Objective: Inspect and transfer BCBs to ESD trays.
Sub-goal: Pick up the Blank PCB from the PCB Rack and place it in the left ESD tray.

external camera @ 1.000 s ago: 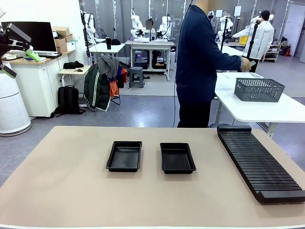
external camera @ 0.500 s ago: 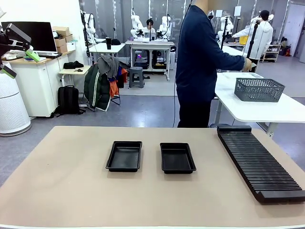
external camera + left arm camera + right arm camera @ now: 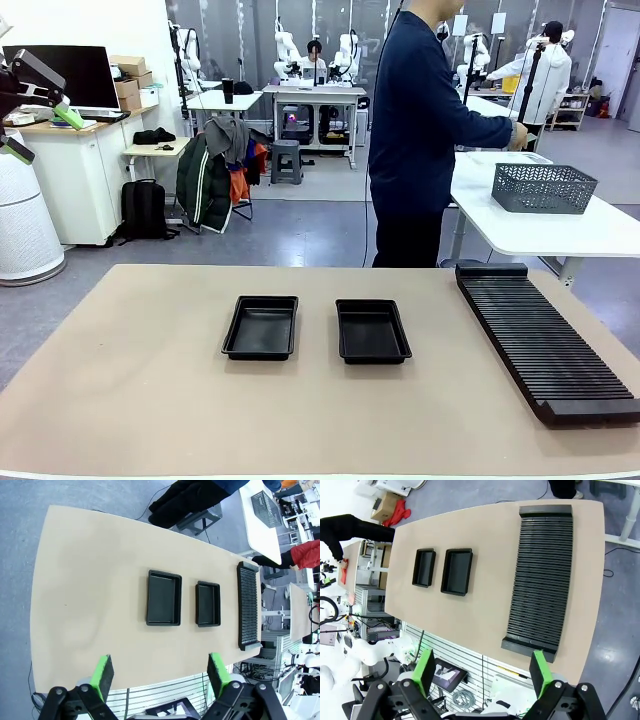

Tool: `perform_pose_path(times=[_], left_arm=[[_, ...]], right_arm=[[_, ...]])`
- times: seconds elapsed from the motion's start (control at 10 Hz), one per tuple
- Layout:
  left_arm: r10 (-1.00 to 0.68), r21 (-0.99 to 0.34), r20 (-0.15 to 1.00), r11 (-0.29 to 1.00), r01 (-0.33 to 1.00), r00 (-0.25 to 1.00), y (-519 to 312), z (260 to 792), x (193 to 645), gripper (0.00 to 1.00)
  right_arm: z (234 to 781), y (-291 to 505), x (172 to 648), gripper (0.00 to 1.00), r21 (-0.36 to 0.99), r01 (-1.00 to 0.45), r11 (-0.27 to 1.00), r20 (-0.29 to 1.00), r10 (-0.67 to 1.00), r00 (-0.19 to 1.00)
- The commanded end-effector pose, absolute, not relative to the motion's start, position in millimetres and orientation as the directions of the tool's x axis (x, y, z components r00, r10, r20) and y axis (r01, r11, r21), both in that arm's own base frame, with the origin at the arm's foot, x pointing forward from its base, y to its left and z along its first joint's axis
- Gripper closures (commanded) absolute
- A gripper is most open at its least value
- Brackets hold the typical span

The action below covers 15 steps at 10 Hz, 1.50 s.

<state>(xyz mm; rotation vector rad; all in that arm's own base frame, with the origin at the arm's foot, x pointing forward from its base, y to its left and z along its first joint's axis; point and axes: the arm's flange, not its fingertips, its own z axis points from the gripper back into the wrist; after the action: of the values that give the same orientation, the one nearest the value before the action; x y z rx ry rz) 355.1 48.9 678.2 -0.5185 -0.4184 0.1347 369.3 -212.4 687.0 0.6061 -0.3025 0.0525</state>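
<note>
**Shallow black plastic tray** (image 3: 261, 327) and **matching second tray** (image 3: 372, 330): centre frame, side by side on tan table (image 3: 140, 400). Floors bare, apparently staged to receive pale grey-green boards.

**Long black ribbed rack** (image 3: 540, 340): right side, slots unfilled.

**Left tool** (image 3: 161, 675), **right tool** (image 3: 482, 672): jaws apart, empty, high above the table. Likely parked clear for the person (image 3: 415, 130), who reaches toward the white side table (image 3: 560, 225), upper right. Whether a board is in hand cannot be told.

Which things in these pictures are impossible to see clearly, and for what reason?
1. Front view: the inside of the mesh basket, hidden by its own wall.
2. Front view: what the person's hand touches on the far table, too small.
3. Left wrist view: the person, cut off by the top edge.
</note>
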Motion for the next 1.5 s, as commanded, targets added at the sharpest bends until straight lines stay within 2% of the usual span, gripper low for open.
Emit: perform_pose_path(times=[0.0,0.2,0.7,1.4], left_arm=[[0.205,-0.471,0.329,0.882,-0.028,0.922,45,688,357,0.0],[0.215,-0.478,0.279,0.877,-0.059,0.936,48,691,366,0.0],[0.171,-0.428,0.288,0.903,-0.033,0.942,47,703,373,0.0],[0.14,-0.495,0.183,0.868,-0.032,0.973,61,694,384,0.0]], right_arm=[[686,-211,366,0.0,0.554,-0.139,0.821,0.301,-0.041,0.953],[686,-211,366,0.0,0.554,-0.139,0.821,0.301,-0.041,0.953],[686,-211,366,0.0,0.554,-0.139,0.821,0.301,-0.041,0.953],[686,-211,366,0.0,0.554,-0.139,0.821,0.301,-0.041,0.953]])
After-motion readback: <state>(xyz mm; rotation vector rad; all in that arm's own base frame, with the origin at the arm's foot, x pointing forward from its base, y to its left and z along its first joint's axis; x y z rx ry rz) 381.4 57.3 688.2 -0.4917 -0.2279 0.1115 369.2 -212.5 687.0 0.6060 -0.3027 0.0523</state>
